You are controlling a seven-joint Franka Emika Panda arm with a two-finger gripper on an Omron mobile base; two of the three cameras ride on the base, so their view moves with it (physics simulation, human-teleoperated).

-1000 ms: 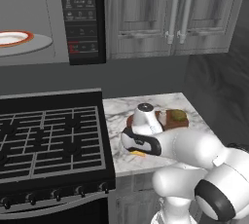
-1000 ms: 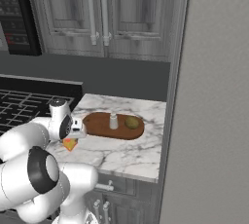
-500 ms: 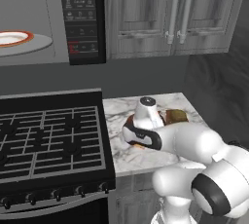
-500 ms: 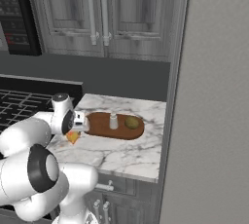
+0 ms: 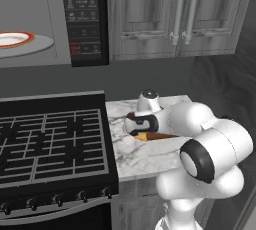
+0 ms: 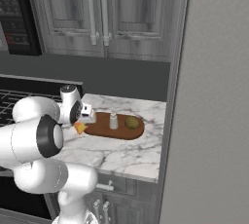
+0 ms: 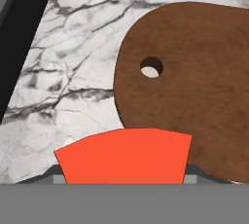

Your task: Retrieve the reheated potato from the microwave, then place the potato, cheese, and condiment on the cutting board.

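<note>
While carried toward the cutting board (image 6: 114, 126), cheese wedge (image 7: 124, 156) sits clamped in the gripper (image 6: 83, 121), red face low in the hand view, presumably for setting down on the rounded end by the hanging hole. Right of centre in the right base view: smooth dark wood already bearing the grey cylindrical condiment (image 6: 113, 121) and lumpy potato (image 6: 131, 122), on veined marble counter (image 6: 126, 152).

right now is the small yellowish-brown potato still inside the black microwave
No, the small yellowish-brown potato lies on the dark reddish-brown wooden cutting board, beside the pale grey shaker bottle.
</note>
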